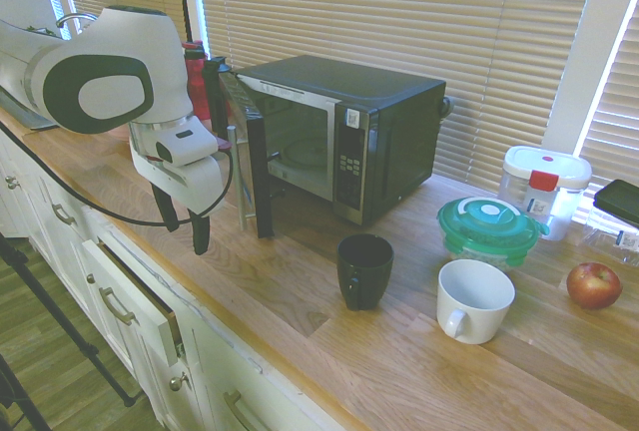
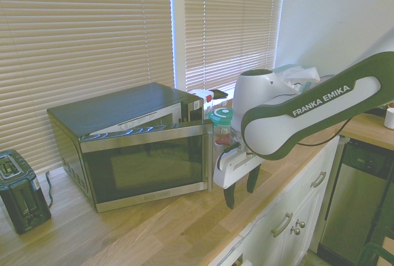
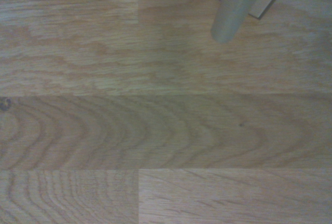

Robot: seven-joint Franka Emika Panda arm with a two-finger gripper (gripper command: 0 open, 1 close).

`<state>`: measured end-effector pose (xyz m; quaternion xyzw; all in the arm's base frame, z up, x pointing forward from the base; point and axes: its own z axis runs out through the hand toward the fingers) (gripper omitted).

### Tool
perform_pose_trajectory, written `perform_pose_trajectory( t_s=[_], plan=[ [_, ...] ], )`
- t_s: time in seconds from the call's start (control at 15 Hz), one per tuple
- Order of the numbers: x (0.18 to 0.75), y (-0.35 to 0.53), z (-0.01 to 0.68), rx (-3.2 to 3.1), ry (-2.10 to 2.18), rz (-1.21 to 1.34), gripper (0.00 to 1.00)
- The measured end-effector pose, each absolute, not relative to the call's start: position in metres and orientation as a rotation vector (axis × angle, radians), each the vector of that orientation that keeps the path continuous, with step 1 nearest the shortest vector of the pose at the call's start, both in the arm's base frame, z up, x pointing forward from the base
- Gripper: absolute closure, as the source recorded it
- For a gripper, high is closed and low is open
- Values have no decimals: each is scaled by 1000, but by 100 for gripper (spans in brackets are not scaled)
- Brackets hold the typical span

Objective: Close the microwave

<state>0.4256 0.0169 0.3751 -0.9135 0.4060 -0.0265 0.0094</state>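
Note:
The black microwave [image 1: 384,127] stands at the back of the wooden counter with its door [image 1: 253,167] swung wide open. From the other side the door's dark glass [image 2: 148,167] faces the camera, and the body [image 2: 117,111] sits behind it. The door's silver bar handle [image 1: 243,180] runs down its free edge, and its lower end [image 3: 236,6] shows in the wrist view above bare wood. My gripper [image 1: 183,219] hangs open and pointing down, just outside the door's free edge by the handle. It holds nothing; the same gripper [image 2: 241,189] shows beside the door's right edge.
A black mug [image 1: 364,269], a white mug [image 1: 472,298], a green-lidded container [image 1: 489,228], a white container [image 1: 544,187] and an apple [image 1: 593,284] sit right of the microwave. A red bottle [image 1: 196,77] stands behind the arm. A drawer [image 1: 130,296] below is ajar. A toaster [image 2: 21,195] stands further along.

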Motion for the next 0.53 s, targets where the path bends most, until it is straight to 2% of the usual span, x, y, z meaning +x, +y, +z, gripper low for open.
perform_pose_trajectory(
  t_s=[0.53],
  plan=[
    [442, 46, 415, -2895, 1189, -212, 0]
  ],
)
